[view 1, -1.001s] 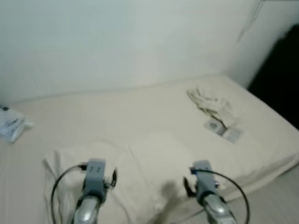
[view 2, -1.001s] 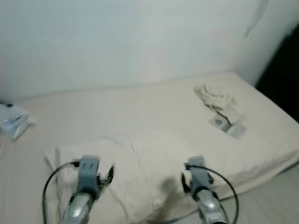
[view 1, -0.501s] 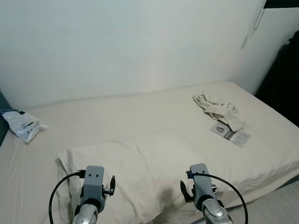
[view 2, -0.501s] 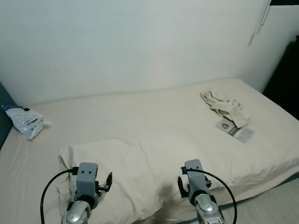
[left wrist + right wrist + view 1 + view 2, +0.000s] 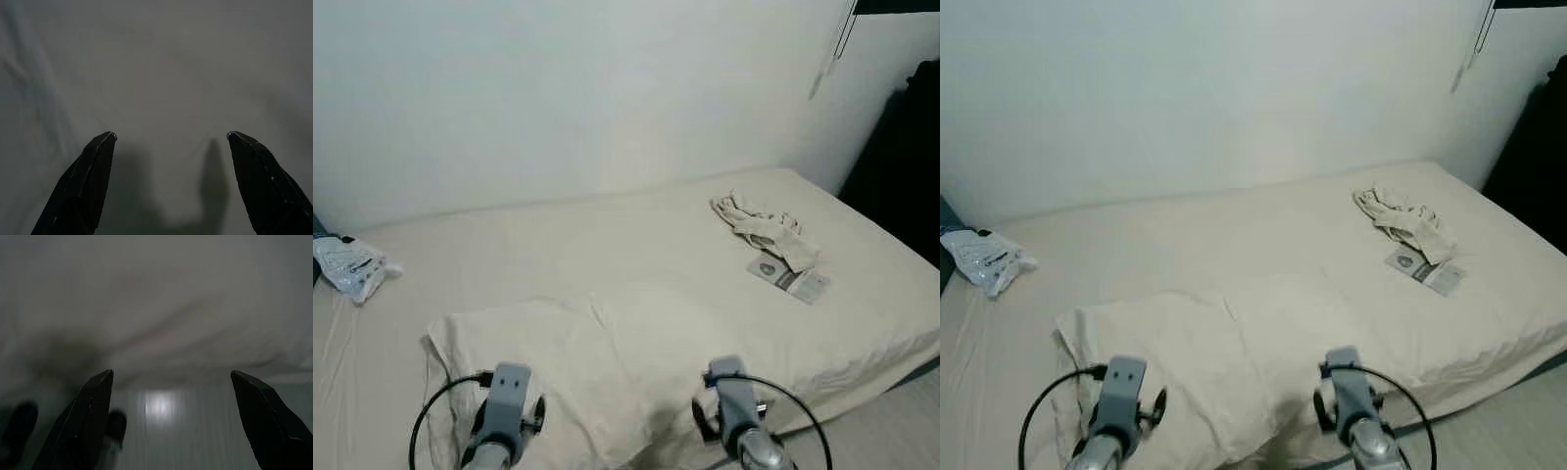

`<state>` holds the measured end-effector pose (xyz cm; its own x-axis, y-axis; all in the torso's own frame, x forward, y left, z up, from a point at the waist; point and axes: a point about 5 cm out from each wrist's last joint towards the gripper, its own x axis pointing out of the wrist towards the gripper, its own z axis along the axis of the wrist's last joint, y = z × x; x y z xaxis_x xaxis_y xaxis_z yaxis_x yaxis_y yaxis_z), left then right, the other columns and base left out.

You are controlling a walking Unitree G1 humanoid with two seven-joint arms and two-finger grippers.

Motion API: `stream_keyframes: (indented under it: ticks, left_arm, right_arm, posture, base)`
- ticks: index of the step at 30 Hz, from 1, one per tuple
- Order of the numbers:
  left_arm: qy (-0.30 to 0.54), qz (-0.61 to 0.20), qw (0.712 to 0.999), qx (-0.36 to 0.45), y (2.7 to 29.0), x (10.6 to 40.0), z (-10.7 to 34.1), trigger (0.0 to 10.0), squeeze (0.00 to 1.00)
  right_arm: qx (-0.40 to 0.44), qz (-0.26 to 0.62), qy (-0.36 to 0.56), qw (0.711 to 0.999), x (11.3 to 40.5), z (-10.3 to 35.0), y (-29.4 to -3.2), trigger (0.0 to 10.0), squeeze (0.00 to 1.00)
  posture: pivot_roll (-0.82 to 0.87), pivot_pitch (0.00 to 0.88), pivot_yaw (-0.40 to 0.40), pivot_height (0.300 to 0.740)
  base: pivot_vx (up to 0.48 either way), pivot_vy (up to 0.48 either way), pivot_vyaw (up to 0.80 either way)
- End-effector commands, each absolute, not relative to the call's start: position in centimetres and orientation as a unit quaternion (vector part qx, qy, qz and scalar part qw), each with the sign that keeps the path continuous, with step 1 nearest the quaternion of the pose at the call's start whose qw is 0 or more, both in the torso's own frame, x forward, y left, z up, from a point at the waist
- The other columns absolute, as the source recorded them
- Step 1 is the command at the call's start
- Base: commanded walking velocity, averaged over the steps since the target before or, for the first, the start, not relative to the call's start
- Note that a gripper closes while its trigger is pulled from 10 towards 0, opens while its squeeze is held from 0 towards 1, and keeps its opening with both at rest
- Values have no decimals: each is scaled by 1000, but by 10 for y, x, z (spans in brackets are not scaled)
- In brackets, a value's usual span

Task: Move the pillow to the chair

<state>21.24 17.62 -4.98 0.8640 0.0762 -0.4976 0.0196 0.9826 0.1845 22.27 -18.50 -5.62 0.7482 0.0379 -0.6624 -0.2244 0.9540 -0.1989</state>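
Head views: vs. half a sec ago your whole pic has shifted, so the camera moved, not the stuff. Both arms now sit lower at the frame's bottom edge. The pillow (image 5: 558,367) lies flat on the bed (image 5: 636,245) near the front edge, cream on cream, one corner toward the robot's left. Your left arm's wrist is over the pillow's near-left part, the right arm's wrist is just past its right end, by the mattress edge. On the bed's far right: a crumpled pale cloth (image 5: 759,225) touching a small booklet (image 5: 786,277); it carries a round mark, but the print is too small to read. At far left a white plastic bag (image 5: 350,266) has dark print, not legible either. A large dark object stands at the right.

L wrist view: left gripper (image 5: 171,135) has its fingers spread wide, nothing between them, close above pale fabric with soft creases; finger shadows fall on it.

R wrist view: right gripper (image 5: 172,373) is also spread wide and empty, pointing at the bed's front edge with shiny floor (image 5: 161,431) below. Dim and blurry.
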Motion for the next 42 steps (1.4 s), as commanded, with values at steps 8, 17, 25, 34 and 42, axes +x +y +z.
stream_keyframes:
  ticks: [8, 17, 25, 34, 42]
  left_arm:
    - [288, 8, 952, 99, 176, 203, -58, 10000, 0]
    - [286, 14, 954, 92, 172, 203, -59, 10000, 0]
    - [286, 28, 954, 85, 175, 205, -58, 10000, 0]
    - [284, 30, 954, 87, 177, 205, -57, 10000, 0]
    - [265, 29, 962, 67, 175, 205, -55, 10000, 0]
  right_arm:
    - [-136, 74, 369, 916, 214, -63, -183, 10000, 0]
    - [-137, 76, 368, 917, 214, -63, -182, 10000, 0]
    - [-139, 69, 365, 918, 214, -62, -186, 10000, 0]
    - [-136, 66, 358, 921, 214, -61, -186, 10000, 0]
    - [-132, 65, 352, 924, 216, -60, -184, 10000, 0]
  posture:
    - [20, 47, -20, 740]
    - [22, 53, -25, 740]
    - [19, 51, -21, 740]
    - [20, 52, -17, 740]
    - [18, 55, -18, 740]
  base:
    - [0, 0, 0]
    - [0, 0, 0]
    - [0, 0, 0]
    - [0, 0, 0]
    - [0, 0, 0]
